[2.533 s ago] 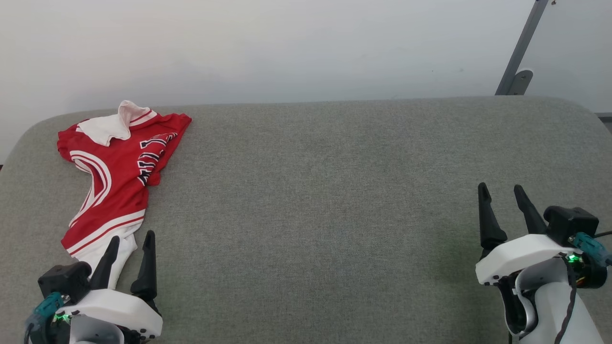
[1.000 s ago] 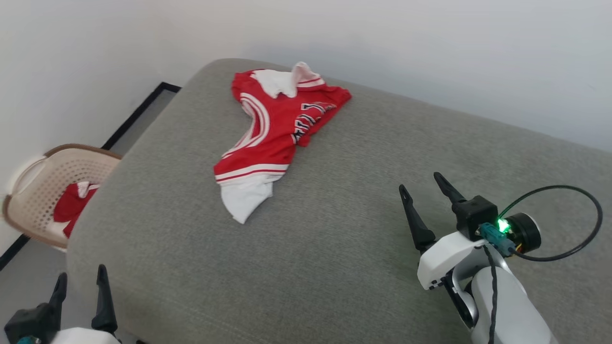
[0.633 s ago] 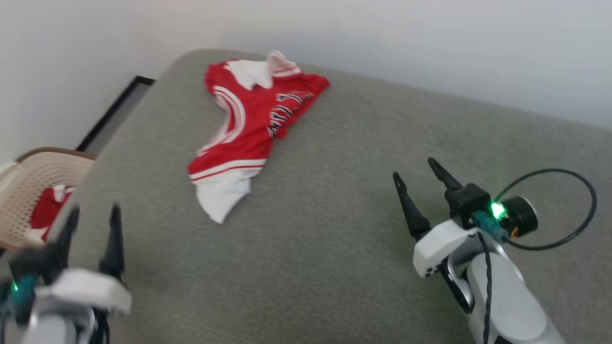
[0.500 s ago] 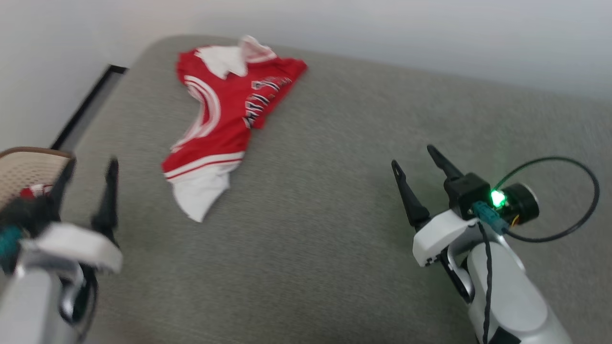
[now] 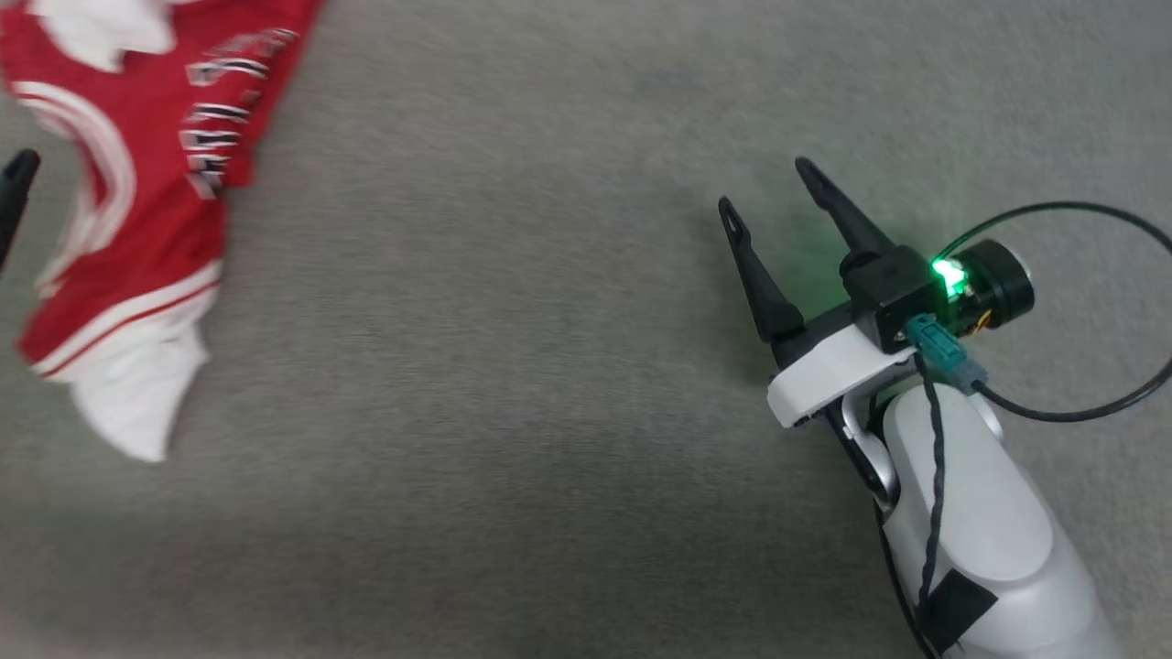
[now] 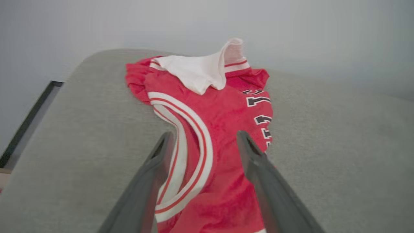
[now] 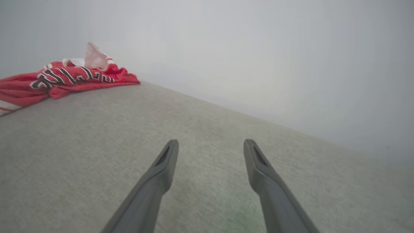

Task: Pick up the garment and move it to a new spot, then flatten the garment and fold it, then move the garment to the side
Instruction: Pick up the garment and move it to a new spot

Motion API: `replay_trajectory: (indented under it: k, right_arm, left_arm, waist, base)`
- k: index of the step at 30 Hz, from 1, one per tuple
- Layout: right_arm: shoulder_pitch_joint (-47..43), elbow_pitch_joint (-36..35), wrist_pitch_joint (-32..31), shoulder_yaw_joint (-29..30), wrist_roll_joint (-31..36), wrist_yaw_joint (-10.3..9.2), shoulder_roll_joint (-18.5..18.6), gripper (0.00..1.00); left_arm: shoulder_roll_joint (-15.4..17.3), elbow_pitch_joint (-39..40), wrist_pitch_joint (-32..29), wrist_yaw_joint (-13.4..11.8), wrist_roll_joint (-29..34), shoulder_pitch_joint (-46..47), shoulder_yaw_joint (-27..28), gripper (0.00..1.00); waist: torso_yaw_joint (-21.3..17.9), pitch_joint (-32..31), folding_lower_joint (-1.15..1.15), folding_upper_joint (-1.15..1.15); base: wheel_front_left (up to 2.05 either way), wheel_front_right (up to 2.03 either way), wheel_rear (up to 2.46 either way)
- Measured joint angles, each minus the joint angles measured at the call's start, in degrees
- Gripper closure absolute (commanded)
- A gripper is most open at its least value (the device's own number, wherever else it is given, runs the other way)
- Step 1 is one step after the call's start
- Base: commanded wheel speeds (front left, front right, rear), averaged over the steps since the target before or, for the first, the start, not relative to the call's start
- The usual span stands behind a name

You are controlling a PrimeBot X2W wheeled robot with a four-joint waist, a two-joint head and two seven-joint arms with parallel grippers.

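Red shirt (image 5: 137, 210) with white sleeves, crumpled on grey cushion (image 5: 513, 384), not flattened, not folded. Striped trim curving down shirt's left half, dark white-outlined lettering along its right edge. One white sleeve flopped over the far end, more white cloth trailing off the near end.

Left gripper (image 6: 205, 134): fingers spread, nothing held. In left wrist view, aimed straight at shirt, near part of shirt framed between the two fingers, striped trim by the left finger, lettering just past the right one. Contact with cloth: cannot tell. In head view, one dark fingertip (image 5: 18, 174) just beside shirt's left edge, level with the trim.

Right gripper (image 5: 767, 184): fingers spread, nothing held, well apart from shirt, off its lettered side, over bare cushion. Tips angled slightly toward shirt. In right wrist view, shirt at far left, lettering seen side-on, white sleeve poking up behind it. Green light (image 5: 948, 272) lit on right wrist, black cable (image 5: 1071, 205) looping out on the side away from shirt.

Pale wall (image 6: 307, 29) behind shirt's far end. Dark strip (image 6: 29, 123) past cushion edge, left of shirt in left wrist view. Head view motion-blurred around shirt.
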State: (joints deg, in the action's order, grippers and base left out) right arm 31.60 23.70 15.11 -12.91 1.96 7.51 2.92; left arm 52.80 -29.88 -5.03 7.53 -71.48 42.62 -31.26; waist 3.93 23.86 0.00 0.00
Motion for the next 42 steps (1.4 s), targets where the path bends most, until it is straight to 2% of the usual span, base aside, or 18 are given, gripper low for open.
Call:
replay_trajectory:
  k: [2,3,6,9,16,17,18,19,24,29,31,36,42]
  right_arm:
    - [0.2,-1.4,0.0,-0.4,-0.1,0.01,0.0,0.00]
    - [0.2,-1.4,0.0,-0.4,-0.1,0.01,0.0,0.00]
    - [0.4,-3.3,0.0,-1.1,-0.4,0.00,0.1,0.00]
    - [0.5,-5.4,-0.3,-1.8,-0.5,0.00,0.0,0.00]
    - [-0.2,-9.5,-1.7,-2.0,0.2,0.00,0.0,0.00]
    - [-0.3,-10.0,-2.0,-2.0,0.4,0.01,0.0,0.00]
    - [-0.4,-10.4,-2.1,-2.0,0.5,0.00,0.0,0.00]
    - [-0.4,-10.8,-2.4,-2.0,0.5,0.01,0.0,0.00]
    - [-0.6,-11.9,-3.0,-2.5,0.5,0.01,0.0,0.00]
    - [-1.7,-10.7,-2.9,-1.9,-0.3,0.00,0.0,0.00]
    - [-2.3,-9.9,-2.5,-1.7,-0.9,0.00,0.0,0.00]
    - [-4.1,-8.0,-1.4,-1.0,-2.8,0.00,0.0,0.00]
    - [-6.9,-7.1,-0.6,2.1,-5.4,0.00,0.0,0.00]
  left_arm:
    - [2.0,1.2,-3.6,0.0,-4.9,1.0,-1.6,0.00]
    - [2.0,1.2,-3.6,0.0,-4.9,1.0,-1.6,0.00]
    - [4.4,1.7,-9.3,0.0,-10.3,2.0,-3.7,0.00]
    - [6.2,0.7,-12.7,0.0,-12.6,2.8,-5.3,0.00]
    - [8.0,-0.7,-13.7,0.1,-13.4,4.6,-7.9,0.00]
    - [7.9,-1.0,-13.5,0.1,-13.6,4.8,-8.2,0.55]
    - [7.7,-1.2,-13.2,0.1,-14.0,5.0,-8.4,0.87]
    - [7.4,-1.3,-13.0,0.0,-14.5,5.0,-8.6,1.00]
    - [6.3,-2.1,-7.7,0.0,-12.6,5.3,-10.8,1.00]
    - [5.6,-4.6,4.8,0.0,-6.0,7.8,-14.0,1.00]
    - [5.3,-4.0,8.5,0.0,-5.7,9.2,-15.3,1.00]
    - [5.2,2.8,13.7,0.0,-3.2,11.8,-21.6,1.00]
    - [4.5,15.4,15.6,0.0,0.5,16.9,-31.8,1.00]
  waist:
    - [-1.8,1.9,0.00,0.00]
    - [-1.8,1.9,0.00,0.00]
    - [-4.1,4.6,0.00,0.00]
    - [-5.9,6.9,0.00,0.00]
    - [-8.3,10.0,0.00,0.00]
    - [-8.4,10.0,0.00,0.01]
    - [-8.4,10.0,0.00,0.00]
    - [-8.3,9.8,0.00,0.00]
    - [-8.1,8.3,0.00,0.00]
    - [-7.7,5.5,0.00,0.00]
    - [-7.5,3.9,0.00,0.00]
    - [-7.3,-0.6,0.00,0.00]
    - [-8.3,-5.2,0.00,0.00]
  base:
    - [0.00,0.00,0.00]
    - [0.00,0.00,0.00]
    - [0.00,0.00,0.00]
    - [0.00,0.00,0.00]
    - [0.00,0.00,0.00]
    - [0.00,0.00,0.00]
    - [0.00,0.00,0.00]
    - [0.00,0.00,0.00]
    - [0.00,0.00,0.00]
    - [0.00,0.00,0.00]
    - [0.00,0.00,0.00]
    - [0.00,0.00,0.00]
    - [0.00,0.00,0.00]
